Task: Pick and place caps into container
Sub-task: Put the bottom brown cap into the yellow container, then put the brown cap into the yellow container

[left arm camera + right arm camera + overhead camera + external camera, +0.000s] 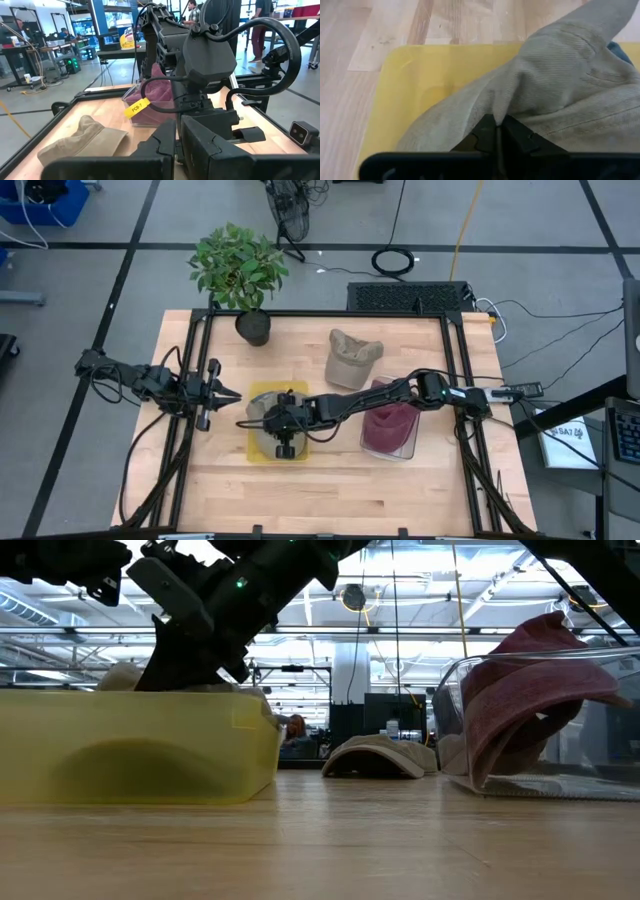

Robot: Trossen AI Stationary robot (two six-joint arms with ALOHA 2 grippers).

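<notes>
My right gripper (497, 122) is shut on a khaki cap (555, 85) inside the yellow container (262, 395), reaching into it from above (190, 650). A bit of blue-grey cloth (620, 50) shows beyond that cap. A second khaki cap (350, 358) lies on the table farther back, resting on its brim and rim (378, 755). A maroon cap (390, 425) sits in the clear container (455, 720). My left gripper (232, 392) hovers shut just left of the yellow container, touching nothing. My right gripper pinches a raised fold of the khaki cap's crown cloth (506, 102) between its two fingers, coming from above at a slant. The cloth is drawn up into a ridge at the fingertips. The rest of the cap lies in the yellow container.
A potted plant (240, 270) stands at the table's far left. The black frame rails (200, 360) run along the left and right sides. Bare wood (330, 490) lies along the near edge. People show in the room beyond the table.
</notes>
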